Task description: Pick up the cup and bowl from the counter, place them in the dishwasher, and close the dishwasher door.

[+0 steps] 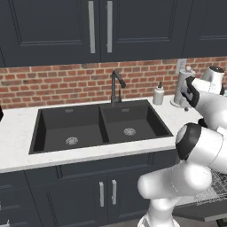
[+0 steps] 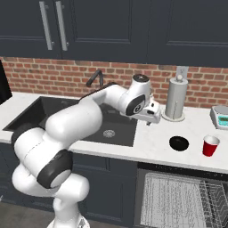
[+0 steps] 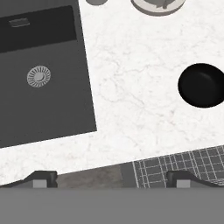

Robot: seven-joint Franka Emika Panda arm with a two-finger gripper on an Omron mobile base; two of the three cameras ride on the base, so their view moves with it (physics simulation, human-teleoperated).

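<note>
Two basins of matte black make up the sink (image 1: 99, 126) in the left base view, sunk into the pale speckled stone worktop (image 1: 17, 137) under a brick wall, with a dark curved tap (image 1: 116, 86) behind it and a small white soap bottle (image 1: 158, 94) beside a paper-towel roll (image 1: 181, 88); the arm's glossy white shells crowd the right side. From the right base view, the hand (image 2: 151, 118) hangs over the worktop just right of the sink, holding nothing, likely poised to reach for the dishes: a round black bowl (image 2: 179, 143) and a red tapered cup (image 2: 210, 145) stand close together near the front edge, above the dishwasher (image 2: 178, 200), whose grey wire rack is pulled out to receive them. Looking down from the hand view, the fingers are spread wide and empty; the bowl sits off to the right on veined stone, well apart from the sink.
</note>
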